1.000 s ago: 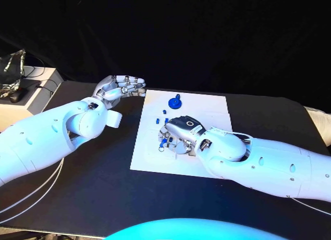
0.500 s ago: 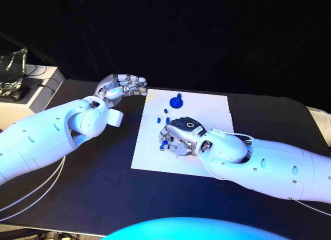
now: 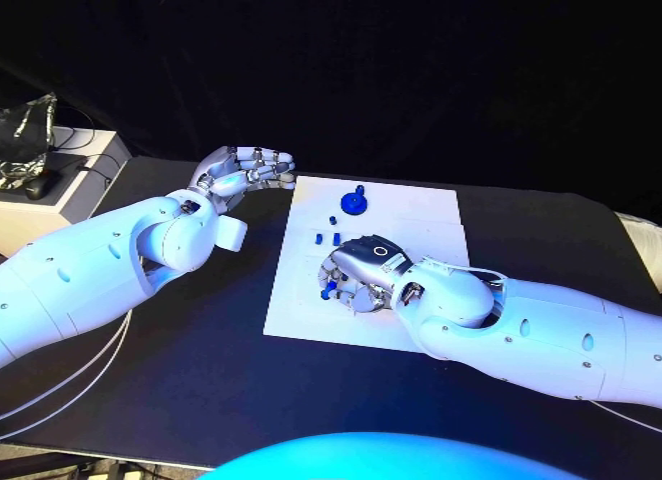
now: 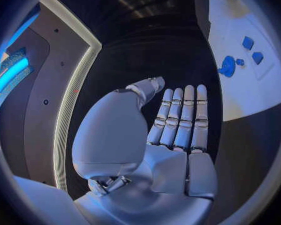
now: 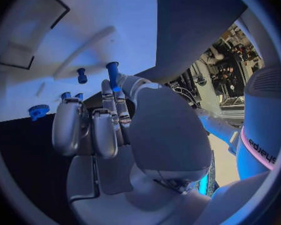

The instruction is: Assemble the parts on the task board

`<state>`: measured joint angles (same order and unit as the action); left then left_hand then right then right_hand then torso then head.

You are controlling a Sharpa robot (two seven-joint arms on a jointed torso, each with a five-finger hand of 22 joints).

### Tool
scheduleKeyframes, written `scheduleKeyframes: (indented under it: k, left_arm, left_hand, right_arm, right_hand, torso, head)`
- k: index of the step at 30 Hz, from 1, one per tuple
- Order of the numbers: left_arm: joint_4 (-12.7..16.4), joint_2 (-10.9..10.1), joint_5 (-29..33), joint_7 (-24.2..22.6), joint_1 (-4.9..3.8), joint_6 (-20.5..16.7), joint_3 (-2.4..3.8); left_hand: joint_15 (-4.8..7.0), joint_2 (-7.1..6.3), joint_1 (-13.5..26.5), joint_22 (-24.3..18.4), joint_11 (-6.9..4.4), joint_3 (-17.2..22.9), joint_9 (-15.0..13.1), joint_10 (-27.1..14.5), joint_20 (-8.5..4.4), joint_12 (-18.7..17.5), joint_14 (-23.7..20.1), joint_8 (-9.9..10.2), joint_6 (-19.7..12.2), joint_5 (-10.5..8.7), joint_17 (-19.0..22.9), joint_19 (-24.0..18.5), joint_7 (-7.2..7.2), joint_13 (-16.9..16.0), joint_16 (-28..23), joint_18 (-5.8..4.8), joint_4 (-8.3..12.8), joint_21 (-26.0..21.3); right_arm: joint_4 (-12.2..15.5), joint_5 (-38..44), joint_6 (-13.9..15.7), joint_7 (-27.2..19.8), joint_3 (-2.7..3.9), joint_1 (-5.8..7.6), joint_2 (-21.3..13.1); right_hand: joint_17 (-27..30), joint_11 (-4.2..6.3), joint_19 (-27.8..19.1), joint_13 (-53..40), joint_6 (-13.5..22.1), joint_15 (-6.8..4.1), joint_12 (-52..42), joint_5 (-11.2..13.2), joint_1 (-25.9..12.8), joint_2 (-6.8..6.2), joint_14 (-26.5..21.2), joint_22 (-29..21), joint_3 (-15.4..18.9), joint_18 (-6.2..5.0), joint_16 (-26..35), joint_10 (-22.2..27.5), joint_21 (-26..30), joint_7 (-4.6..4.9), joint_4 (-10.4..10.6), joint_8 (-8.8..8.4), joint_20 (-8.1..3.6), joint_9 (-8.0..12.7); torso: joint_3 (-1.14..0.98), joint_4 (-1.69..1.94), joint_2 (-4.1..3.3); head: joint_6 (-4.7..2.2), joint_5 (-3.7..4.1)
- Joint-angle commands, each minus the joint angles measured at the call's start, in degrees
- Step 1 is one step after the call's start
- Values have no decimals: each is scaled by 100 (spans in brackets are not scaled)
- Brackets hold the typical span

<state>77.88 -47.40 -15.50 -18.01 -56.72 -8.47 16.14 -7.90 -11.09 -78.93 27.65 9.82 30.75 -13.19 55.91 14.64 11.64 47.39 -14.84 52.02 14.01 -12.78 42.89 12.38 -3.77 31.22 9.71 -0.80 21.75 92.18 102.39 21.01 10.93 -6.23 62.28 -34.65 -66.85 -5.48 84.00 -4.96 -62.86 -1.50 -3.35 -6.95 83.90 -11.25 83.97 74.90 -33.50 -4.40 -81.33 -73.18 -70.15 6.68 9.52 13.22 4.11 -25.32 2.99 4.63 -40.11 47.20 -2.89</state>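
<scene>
Black cloth backs our black counter (image 3: 201, 340), and on its middle lies the white task board (image 3: 403, 225), with the small blue parts toward its left and far side. A round blue gear-like part (image 3: 351, 206) sits near the board's far edge, and just nearer us two little blue pieces (image 3: 325, 239) lie side by side on the plate; in the left wrist view we see the same round part (image 4: 227, 66) with two small blue squares (image 4: 252, 50) beside it. Our right hand (image 3: 363, 270) rests over the near-left part of the board, fingers curled down toward the plate, and a blue part (image 3: 328, 291) shows at its fingertips. In the right wrist view a blue peg (image 5: 112, 75) stands up between the fingers (image 5: 109, 105), so we take it as pinched there, while another small blue peg (image 5: 82, 75) stands free on the white surface and a blue toothed piece (image 5: 37, 111) lies at the board's edge. Our left hand (image 3: 249, 170) hangs above the counter just off the board's far-left corner, holding nothing; its fingers (image 4: 181, 117) lie straight and pressed side by side. Off to the far left stands a pale box (image 3: 50, 195) with dark gear on top.
</scene>
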Motion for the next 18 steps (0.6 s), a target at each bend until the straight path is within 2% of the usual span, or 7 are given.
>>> scheduleKeyframes:
  k: [1, 8, 13, 14, 16, 18]
  left_arm:
    - [11, 4, 17, -22, -3, 32, 3]
    - [11, 0, 15, -17, -3, 34, 3]
    - [7, 0, 14, -16, -3, 35, 3]
    - [7, 0, 14, -15, -3, 36, 3]
    - [6, 2, 13, -15, -3, 41, 3]
    - [4, 3, 13, -13, -3, 45, 3]
  left_hand:
    - [-8, 2, 14, -6, 8, -3, 9, 12, -7, 33, -7, -23, -47, 27, 7, 32, -3, -1, -34, 64, -29, -27]
    - [-9, 3, 10, -22, 9, 0, 12, 8, -7, 33, -9, -27, -46, 28, 8, 43, 0, 1, -39, 64, -34, -48]
    - [-9, 3, 10, -22, 9, 0, 12, 8, -7, 33, -9, -27, -46, 28, 8, 43, 0, 1, -39, 64, -34, -48]
    - [-9, 3, 10, -22, 9, 0, 12, 8, -7, 33, -9, -27, -46, 28, 8, 43, 0, 1, -39, 64, -34, -48]
    - [-9, 3, 10, -22, 9, 0, 12, 8, -7, 33, -9, -27, -46, 28, 8, 43, 0, 1, -39, 64, -34, -48]
    - [-9, 3, 10, -22, 9, 0, 12, 8, -7, 33, -9, -27, -46, 28, 8, 43, 0, 1, -39, 64, -34, -48]
  right_arm:
    - [-20, 121, -127, 18, -3, -12, 16]
    - [-69, 187, -215, 50, -10, -20, 35]
    - [-100, 115, -150, -54, -26, -29, 58]
    - [-105, 87, -140, -82, -29, -30, 63]
    - [-113, 27, -109, -147, -38, -35, 72]
    - [-112, -8, -54, -199, -45, -39, 74]
  right_hand:
    - [2, 273, 192, -6, 4, -28, -40, -15, -2, 47, 173, 666, -307, 78, 7, -330, 15, 23, -262, 19, -42, -5]
    - [16, 271, 190, -6, 11, -28, -38, -18, -20, 45, 170, 664, -321, 76, 12, -327, 26, 25, -282, 24, -41, -16]
    - [40, 248, 178, 2, 64, -10, -24, -21, -108, 15, 163, 656, -335, 71, 22, -266, 61, 50, -333, 21, -30, -47]
    - [44, 222, 173, 19, 130, 15, -10, -40, -202, -43, 162, 654, -292, 72, 23, -172, 73, 74, -332, -8, -17, -48]
    - [57, 139, 154, 73, 432, 92, -8, -94, -444, -251, 158, 629, -171, 65, 23, 95, 148, 149, -278, -195, 30, 21]
    - [68, 115, 129, 98, 606, 107, -11, -110, -586, -386, 154, 576, -79, 41, 22, 252, 281, 129, -235, -311, 56, 66]
  torso:
    - [2, 5, -2]
    - [0, -6, 2]
    - [1, -14, 4]
    - [1, -12, 5]
    - [2, -8, 5]
    - [0, -4, 7]
  head:
    - [22, -1]
    - [43, -9]
    - [41, -14]
    - [40, -15]
    - [39, -14]
    - [40, -11]
